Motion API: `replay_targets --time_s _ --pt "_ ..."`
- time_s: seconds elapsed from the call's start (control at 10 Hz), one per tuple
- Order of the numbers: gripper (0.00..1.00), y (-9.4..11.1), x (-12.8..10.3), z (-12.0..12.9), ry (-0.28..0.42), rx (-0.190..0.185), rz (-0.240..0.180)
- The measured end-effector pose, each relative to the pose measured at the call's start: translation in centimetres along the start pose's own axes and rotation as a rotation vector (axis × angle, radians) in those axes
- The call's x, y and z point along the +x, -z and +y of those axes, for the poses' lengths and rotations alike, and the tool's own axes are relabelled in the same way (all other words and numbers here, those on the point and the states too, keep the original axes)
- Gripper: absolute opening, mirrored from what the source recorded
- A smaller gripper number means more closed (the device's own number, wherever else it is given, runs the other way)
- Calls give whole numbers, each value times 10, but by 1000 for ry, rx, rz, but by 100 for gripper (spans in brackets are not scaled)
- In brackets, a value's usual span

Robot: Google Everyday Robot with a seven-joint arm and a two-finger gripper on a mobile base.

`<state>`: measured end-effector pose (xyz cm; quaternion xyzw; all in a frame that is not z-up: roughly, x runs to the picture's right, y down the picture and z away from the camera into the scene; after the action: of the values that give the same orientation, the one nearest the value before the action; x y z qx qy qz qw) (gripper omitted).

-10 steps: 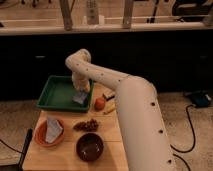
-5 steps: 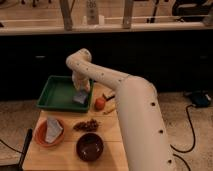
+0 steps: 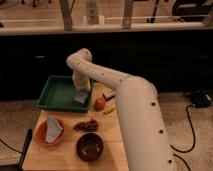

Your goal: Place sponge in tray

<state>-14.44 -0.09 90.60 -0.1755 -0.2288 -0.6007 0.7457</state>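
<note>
Pale jaws over green tray point(image 3: 54, 94), blue-grey sponge point(image 3: 81, 97)

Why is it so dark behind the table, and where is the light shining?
Camera view: the light seems to come from above, falling on the table, the green tray and the white arm, which looks brightest. The wall behind lies in deep shade. The gripper is low over the tray's right side, at the sponge.
</note>
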Motion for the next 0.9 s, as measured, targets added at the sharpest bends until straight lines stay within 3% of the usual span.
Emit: replay_targets --time_s 0.6,0.7,0.9 --pt "71 2 3 -5 7 -1 4" --pt "77 2 4 -8 14 1 4" --pt "80 3 5 -17 41 4 1"
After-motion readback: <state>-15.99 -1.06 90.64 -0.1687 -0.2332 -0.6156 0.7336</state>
